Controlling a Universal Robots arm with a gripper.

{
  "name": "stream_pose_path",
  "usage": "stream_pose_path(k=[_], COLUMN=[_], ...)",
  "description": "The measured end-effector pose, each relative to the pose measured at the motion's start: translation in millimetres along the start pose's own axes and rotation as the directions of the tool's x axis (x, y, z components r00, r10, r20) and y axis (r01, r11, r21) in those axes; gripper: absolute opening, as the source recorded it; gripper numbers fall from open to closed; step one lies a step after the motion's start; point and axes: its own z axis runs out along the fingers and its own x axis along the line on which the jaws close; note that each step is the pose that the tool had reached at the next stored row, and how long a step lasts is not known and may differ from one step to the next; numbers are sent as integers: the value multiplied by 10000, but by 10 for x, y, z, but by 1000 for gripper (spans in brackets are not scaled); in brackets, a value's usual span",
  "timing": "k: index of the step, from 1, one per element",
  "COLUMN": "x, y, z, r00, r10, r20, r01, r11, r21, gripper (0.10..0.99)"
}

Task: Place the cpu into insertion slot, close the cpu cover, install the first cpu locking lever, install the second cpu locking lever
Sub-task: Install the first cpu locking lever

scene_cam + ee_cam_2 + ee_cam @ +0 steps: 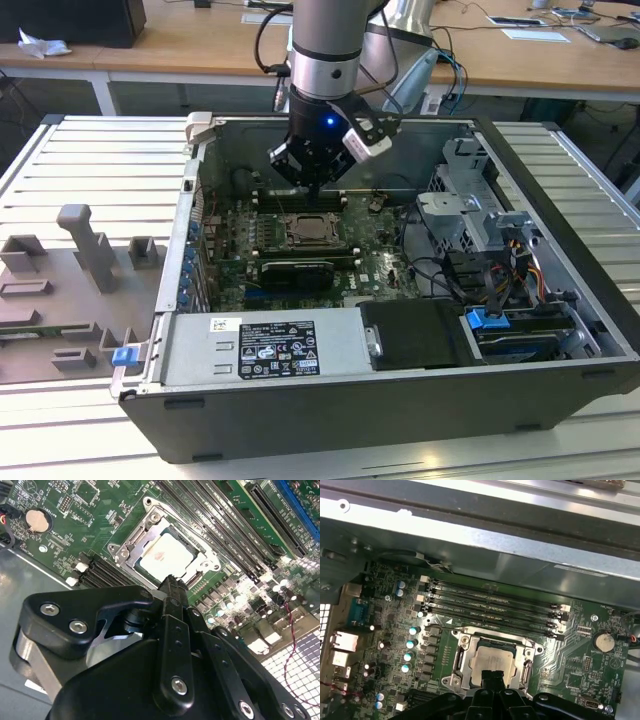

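The cpu [162, 555] [490, 661] lies flat in the insertion slot [151, 503] [464, 640] on the green board, pale metal top up. Around it the silvery cpu cover [132, 547] [466, 664] lies down on the slot, framing the chip. My gripper [170, 582] [493, 676] hovers just over one edge of the slot, its black fingers pressed together with nothing between them. In the exterior view my gripper [312, 183] hangs inside the open computer case, right above the slot [313, 232]. I cannot make out how the locking levers stand.
Long memory slots [490, 605] [215, 520] run beside the slot toward the case wall [485, 545]. A coin battery [604, 641] sits nearby. A power supply [265, 345], a drive cage [470, 215] and cables [500, 290] crowd the case. A grey fixture tray [80, 260] lies outside.
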Motion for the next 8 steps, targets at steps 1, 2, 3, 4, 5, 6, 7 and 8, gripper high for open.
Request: stream_pose_path(k=[1,2,3,4,5,6,7,8], x=[0,0,0,0,0,0,0,0], y=[0,0,0,0,0,0,0,0], z=[0,0,0,0,0,0,0,0], r00=[10000,9999,9999,9997,9995,9992,9987,9981], r10=[-48,-104,-143,-233,-325,-408,-513,-610], r20=[-1,-1,-2,-4,-6,-7,-9,-11], r01=[48,104,143,233,325,408,513,610], r11=[10000,9999,9999,9997,9995,9992,9987,9981], r21=[1,1,2,3,5,6,8,8], gripper=[106,106,106,106,106,106,106,106])
